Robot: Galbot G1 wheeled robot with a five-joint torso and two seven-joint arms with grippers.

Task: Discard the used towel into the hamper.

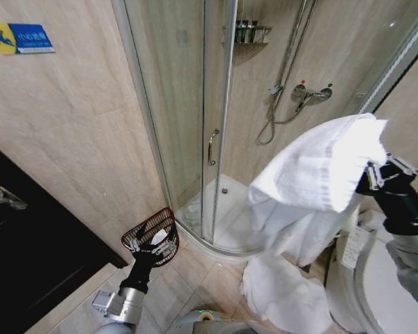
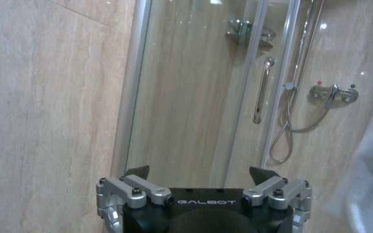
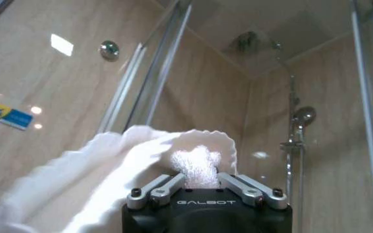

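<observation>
While the right gripper (image 1: 368, 177) is raised high at the right side of the head view, a white towel (image 1: 320, 174) is pinched between its fingers and drapes down and to the left from it in thick folds. From the right wrist camera, the towel (image 3: 141, 165) bunches up between the two closed fingertips and spills away toward the tiled wall. Low on the floor, well apart from the towel and to its left, sits the hamper (image 1: 153, 233), a small dark reddish-brown ribbed basket standing just beside the glass shower door (image 1: 188, 118). Something pale lies inside the basket. The left gripper (image 1: 152, 252) is low, right at the near rim of the hamper. From the left wrist camera, the left gripper (image 2: 201, 175) has its fingers spread wide with nothing between them, pointing toward the shower door (image 2: 193, 97). More white cloth (image 1: 285, 292) lies heaped on the floor below the held towel.
</observation>
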